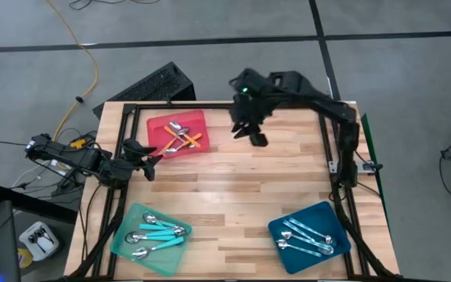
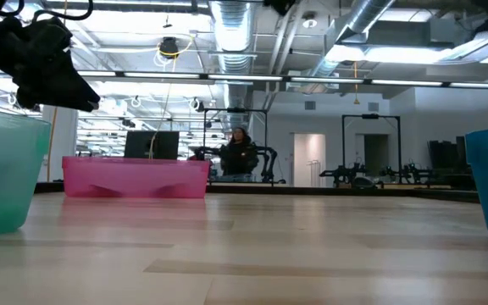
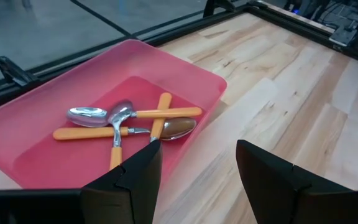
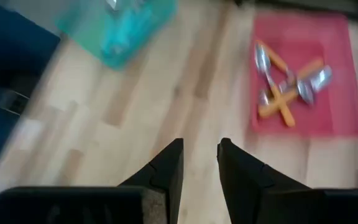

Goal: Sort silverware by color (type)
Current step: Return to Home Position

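— Wooden table [image 1: 233,196] first: is anything lying loose on the boards?

— Nothing that I can see. From above, the planks between the three trays are bare. The level view across the top shows no spoon on the wood either.

— And the trays?

— Seen from overhead, the red tray [image 1: 159,124] sits at the upper left, the mint-green tray [image 1: 171,262] at the lower left and the dark-blue tray [image 1: 319,215] at the lower right. All three are well apart.

— Arms?

— The left gripper [image 1: 153,162] hovers just beside the red tray's left end. Its wrist camera shows the fingers spread wide with nothing between them. The right gripper [image 1: 250,135] hangs over bare wood near the red tray's right side. Its fingers are drawn close with a narrow gap, and they pinch nothing either.

— Now the spoons.

— The orange spoons [image 1: 182,138] lie crossed in the red tray and the turquoise spoons [image 1: 159,233] are in the mint-green one. The pale blue spoons [image 1: 308,239] lie side by side in the dark-blue one. I see no colour in a wrong tray, though the lower two are hard to check handle by handle.

— So the sorting?

— I judge it finished. What's left is only for both arms to go to rest. Neither carries anything, so little can go wrong beyond the left one clipping the red tray's edge.
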Action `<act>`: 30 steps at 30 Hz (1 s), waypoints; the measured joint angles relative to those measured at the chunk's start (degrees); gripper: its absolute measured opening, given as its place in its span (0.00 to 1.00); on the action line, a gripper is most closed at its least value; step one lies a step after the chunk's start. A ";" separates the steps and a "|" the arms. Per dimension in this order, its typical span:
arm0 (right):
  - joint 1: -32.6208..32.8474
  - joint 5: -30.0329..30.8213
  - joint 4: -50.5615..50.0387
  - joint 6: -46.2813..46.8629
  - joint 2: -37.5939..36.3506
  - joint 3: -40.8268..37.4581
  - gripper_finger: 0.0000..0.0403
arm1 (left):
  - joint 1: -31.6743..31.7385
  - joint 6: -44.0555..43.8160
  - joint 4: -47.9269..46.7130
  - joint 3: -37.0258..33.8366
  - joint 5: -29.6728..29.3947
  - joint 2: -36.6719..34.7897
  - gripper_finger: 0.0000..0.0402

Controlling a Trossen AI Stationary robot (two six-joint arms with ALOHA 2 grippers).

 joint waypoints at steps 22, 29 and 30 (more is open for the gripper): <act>-1.41 2.08 56.52 20.09 -53.52 -68.67 0.30 | 0.00 5.52 12.54 0.00 -2.64 0.00 0.47; -1.73 2.30 72.21 26.71 -66.94 -89.17 0.30 | 0.00 5.90 13.98 0.01 -2.36 -0.02 0.47; -1.71 2.35 74.33 27.39 -68.93 -91.74 0.30 | 0.00 6.21 14.51 0.02 -2.36 -0.02 0.47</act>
